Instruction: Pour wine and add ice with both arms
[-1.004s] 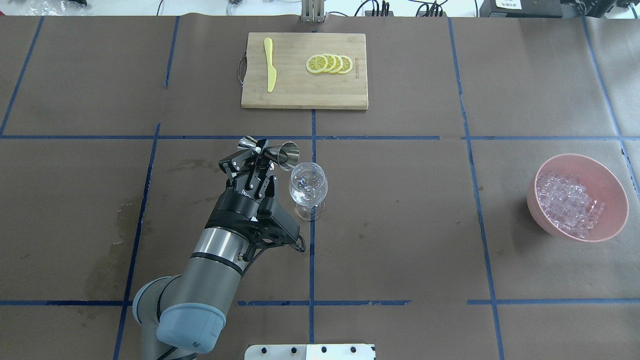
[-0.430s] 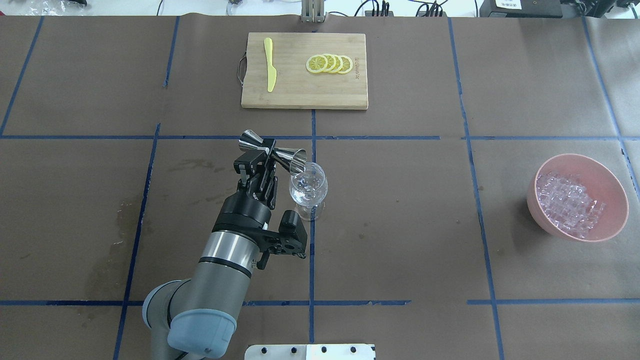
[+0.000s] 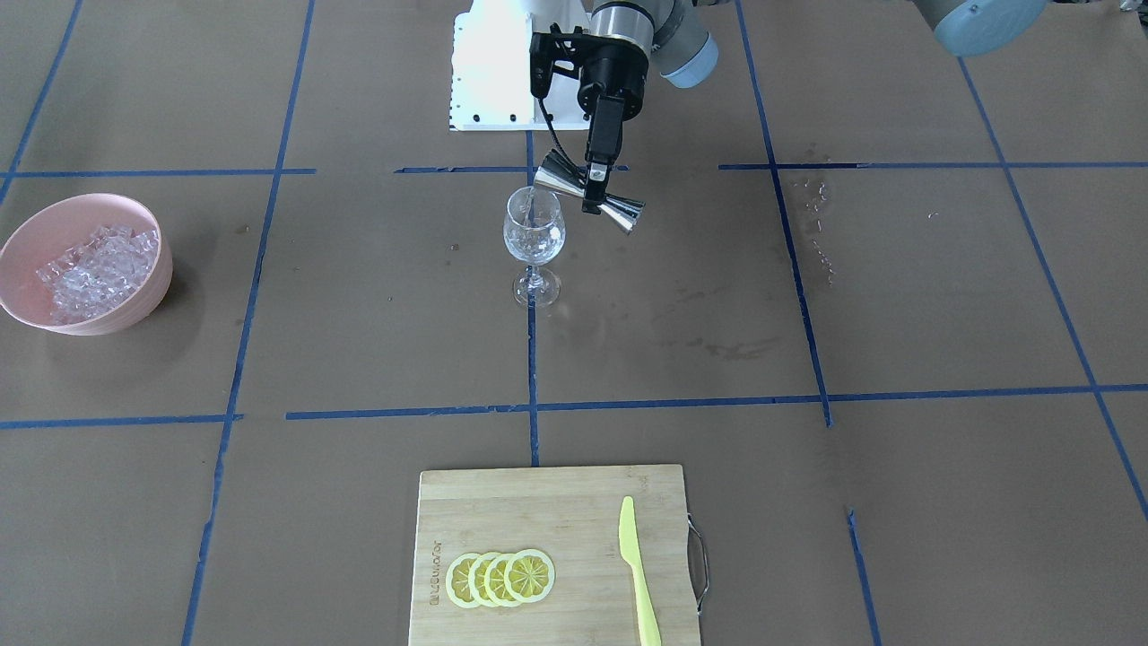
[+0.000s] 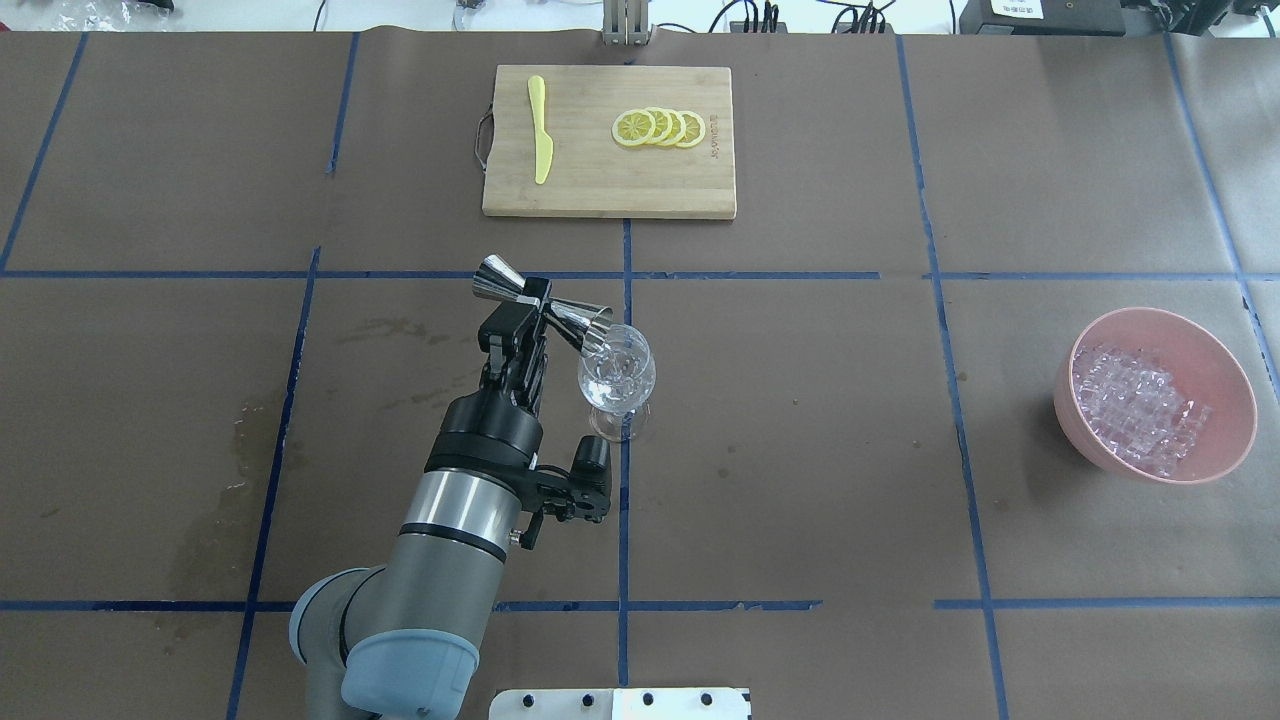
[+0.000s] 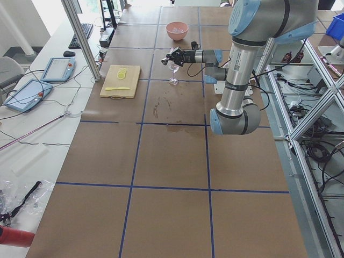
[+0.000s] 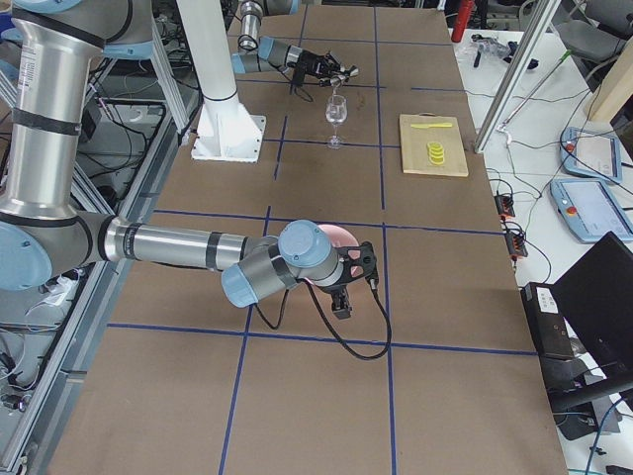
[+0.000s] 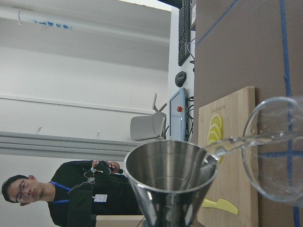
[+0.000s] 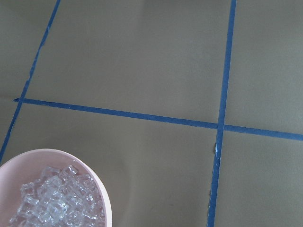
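Bare paper (image 4: 800, 400) runs from centre wine glass (image 4: 617, 372) to pink bowl (image 4: 1220, 365) at right (jigger (image 4: 585, 322) blocks the glass's left rim)

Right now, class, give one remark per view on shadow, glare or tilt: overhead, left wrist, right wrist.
Overhead: the round pink bowl throws a soft shadow leftward in view. Left wrist: picture turned sideways; the shiny steel jigger shows bright highlights. Right wrist: even light, no glare.

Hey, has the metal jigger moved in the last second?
Yes. In the overhead view the jigger, held by the left gripper, swung right toward the blue tape line; its mouth now overlaps the wine glass rim.
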Action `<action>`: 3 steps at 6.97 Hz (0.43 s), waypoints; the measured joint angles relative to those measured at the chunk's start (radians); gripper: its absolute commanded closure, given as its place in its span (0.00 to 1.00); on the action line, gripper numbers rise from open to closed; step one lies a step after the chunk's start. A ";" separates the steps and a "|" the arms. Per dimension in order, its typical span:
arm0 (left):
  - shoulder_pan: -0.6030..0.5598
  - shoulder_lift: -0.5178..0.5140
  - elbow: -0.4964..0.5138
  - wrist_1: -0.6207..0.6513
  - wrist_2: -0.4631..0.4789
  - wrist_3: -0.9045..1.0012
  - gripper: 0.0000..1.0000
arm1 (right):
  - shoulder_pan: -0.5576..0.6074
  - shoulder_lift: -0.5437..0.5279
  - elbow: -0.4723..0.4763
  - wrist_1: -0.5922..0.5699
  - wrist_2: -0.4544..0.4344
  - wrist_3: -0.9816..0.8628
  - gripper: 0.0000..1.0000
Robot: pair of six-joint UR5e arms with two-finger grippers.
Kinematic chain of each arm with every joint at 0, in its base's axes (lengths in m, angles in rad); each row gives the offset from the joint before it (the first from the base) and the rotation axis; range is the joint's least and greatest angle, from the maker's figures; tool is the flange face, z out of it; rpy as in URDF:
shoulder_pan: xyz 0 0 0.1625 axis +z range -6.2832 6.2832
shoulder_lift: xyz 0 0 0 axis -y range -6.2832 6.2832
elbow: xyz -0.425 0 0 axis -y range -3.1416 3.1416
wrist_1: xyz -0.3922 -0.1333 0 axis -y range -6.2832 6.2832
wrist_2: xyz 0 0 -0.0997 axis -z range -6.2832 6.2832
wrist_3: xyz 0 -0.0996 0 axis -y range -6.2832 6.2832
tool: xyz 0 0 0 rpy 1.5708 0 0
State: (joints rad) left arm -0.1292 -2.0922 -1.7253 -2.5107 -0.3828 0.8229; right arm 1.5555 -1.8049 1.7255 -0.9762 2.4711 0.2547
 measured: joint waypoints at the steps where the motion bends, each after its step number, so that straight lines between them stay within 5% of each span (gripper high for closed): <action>1: 0.005 0.000 0.001 0.000 0.019 0.043 1.00 | 0.000 -0.001 -0.001 0.001 0.000 0.000 0.00; 3: 0.017 -0.006 0.011 0.000 0.048 0.101 1.00 | 0.000 -0.002 -0.001 0.002 0.000 0.000 0.00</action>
State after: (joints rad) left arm -0.1123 -2.0983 -1.7144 -2.5107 -0.3350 0.9237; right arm 1.5555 -1.8067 1.7243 -0.9742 2.4712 0.2547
